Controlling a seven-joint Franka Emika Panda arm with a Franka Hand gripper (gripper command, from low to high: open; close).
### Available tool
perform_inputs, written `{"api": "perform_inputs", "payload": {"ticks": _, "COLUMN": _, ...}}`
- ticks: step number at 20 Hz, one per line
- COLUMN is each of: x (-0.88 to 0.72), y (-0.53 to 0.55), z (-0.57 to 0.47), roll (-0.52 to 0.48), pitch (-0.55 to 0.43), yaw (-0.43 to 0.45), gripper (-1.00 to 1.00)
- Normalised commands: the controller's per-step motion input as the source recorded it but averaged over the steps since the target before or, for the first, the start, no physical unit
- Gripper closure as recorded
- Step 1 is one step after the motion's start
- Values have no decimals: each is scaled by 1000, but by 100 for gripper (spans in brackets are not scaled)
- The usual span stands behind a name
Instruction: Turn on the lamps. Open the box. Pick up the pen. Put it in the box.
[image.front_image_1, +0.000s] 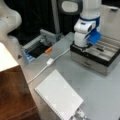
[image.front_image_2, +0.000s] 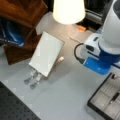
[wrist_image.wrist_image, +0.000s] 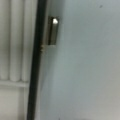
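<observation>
Hand (image.front_image_1: 86, 46) sits low over the near-left corner of the box (image.front_image_1: 100, 53), hidden behind the wrist body in both front views, and no fingers show in the wrist view, so can't tell if it's spread or pinched. Box is open: beige compartments exposed, black rim and small clasp (wrist_image.wrist_image: 53, 30) visible in the wrist view, with grey counter (wrist_image.wrist_image: 87, 75) beside it. Pen (image.front_image_1: 100, 49) appears to lie inside the box already, a thin dark stick in a slot just right of the hand; also visible in a front view (image.front_image_2: 115, 97). Lamp shade (image.front_image_2: 68, 10) glows, so lamps look on. Judgement: placing step is about finished. To do it well, make sure the pen lies flat in its slot and lift straight up, clear of the rim.
</observation>
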Motion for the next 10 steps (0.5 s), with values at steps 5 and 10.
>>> {"api": "perform_inputs", "payload": {"ticks": 5, "x": -120, "y": -602, "z": -21, "roll": 177, "pitch": 27, "yaw": -47, "gripper": -100}}
{"api": "perform_inputs", "payload": {"ticks": 10, "x": -133, "y": -546, "z": -107, "roll": 196, "pitch": -11, "yaw": -27, "gripper": -100}}
